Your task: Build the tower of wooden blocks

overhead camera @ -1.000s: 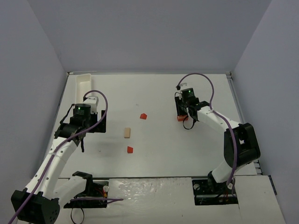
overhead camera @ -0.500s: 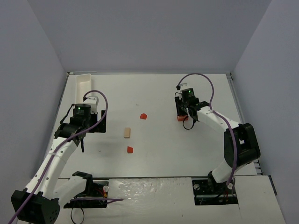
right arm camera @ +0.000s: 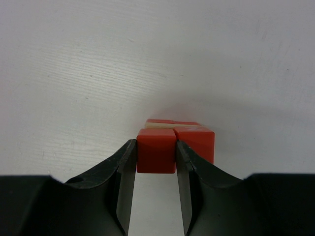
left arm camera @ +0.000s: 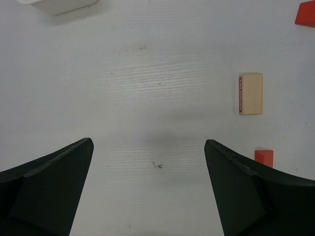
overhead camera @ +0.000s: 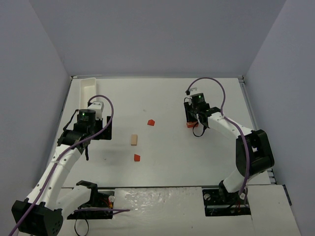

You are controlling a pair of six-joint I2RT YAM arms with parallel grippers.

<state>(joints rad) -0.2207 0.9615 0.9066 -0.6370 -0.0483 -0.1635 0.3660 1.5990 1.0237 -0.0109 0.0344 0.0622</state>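
Bright red cube (right arm camera: 156, 150), pale tan block (left arm camera: 251, 93), white tray (overhead camera: 88, 88), white table (left arm camera: 147, 73), purple cables (overhead camera: 206, 78).

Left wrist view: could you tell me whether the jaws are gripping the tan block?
No, the jaws stand wide open and the tan block lies apart on the table.

You see a flat white table (overhead camera: 197, 157) with faint grain, boxed in by plain pale blue-grey walls (overhead camera: 157, 34) on three sides. The light is soft and even.

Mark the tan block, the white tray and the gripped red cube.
tan block (left arm camera: 251, 93), left wrist view, top face.
white tray (overhead camera: 87, 90), top external view, bare floor.
red cube (right arm camera: 156, 150), right wrist view, front face.
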